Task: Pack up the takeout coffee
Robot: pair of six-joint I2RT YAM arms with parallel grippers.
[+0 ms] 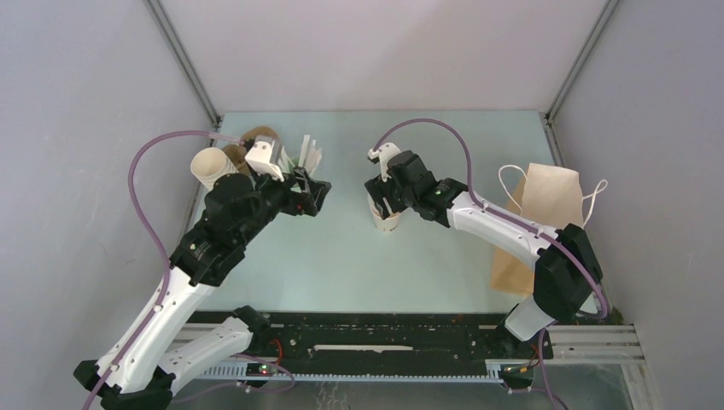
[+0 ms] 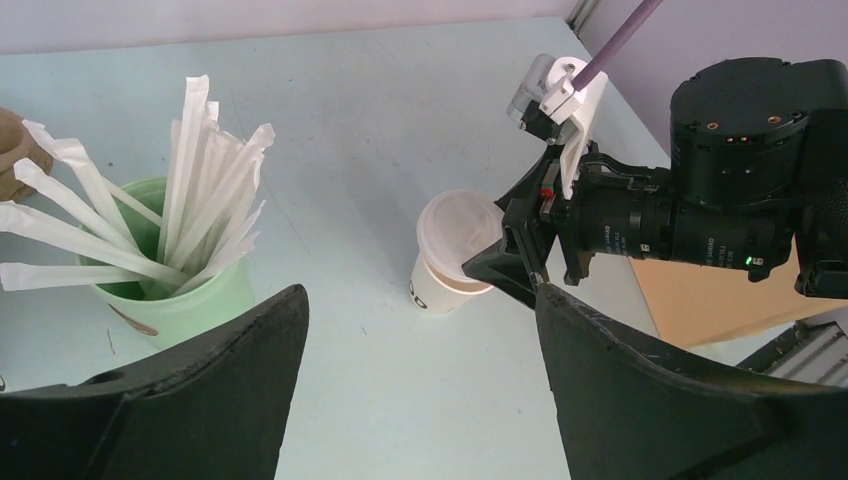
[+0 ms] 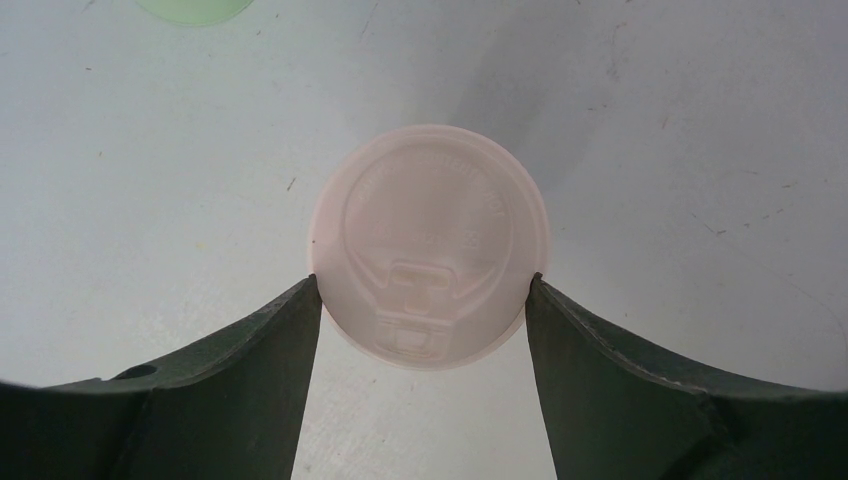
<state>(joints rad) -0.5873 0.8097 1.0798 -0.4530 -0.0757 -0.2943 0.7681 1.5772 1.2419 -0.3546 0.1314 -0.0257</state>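
Right gripper (image 3: 425,281), mine: fingers (image 3: 250,380) stood at either side of the takeout coffee (image 3: 430,235), the tips meeting the rim of its lid (image 2: 455,222) on the left and on the right. It was opening around the lid at a wide setting, and pointed down at it from above.

Item, takeout coffee: one small cream-white paper cup with a round white lid over it, not yet seated. It stood upright on the table (image 1: 341,256), near the middle and a little toward the far side. Some dark print showed low on its wall, too small for me to read. The lid's raised tab faced my wrist camera.

Item, left gripper (image 2: 420,290): jaws spread wide, holding nothing. It was raised off the table to the left of the cup and pointed toward it, apart from it.

Item, green cup (image 2: 170,300): pale green, upright, left of the coffee and beside my left gripper. It was filled with white sticks (image 2: 200,180) in paper wrappers that fanned out above the rim.

Item, stack of cream cups (image 1: 209,166): lay tilted at the far left, close to the wall, with a brown cardboard piece (image 1: 260,137) just beside it.

Item, brown paper bag (image 1: 542,201): stood open at the right side of the table, white handles toward the far end, partly under my right arm (image 1: 504,231).
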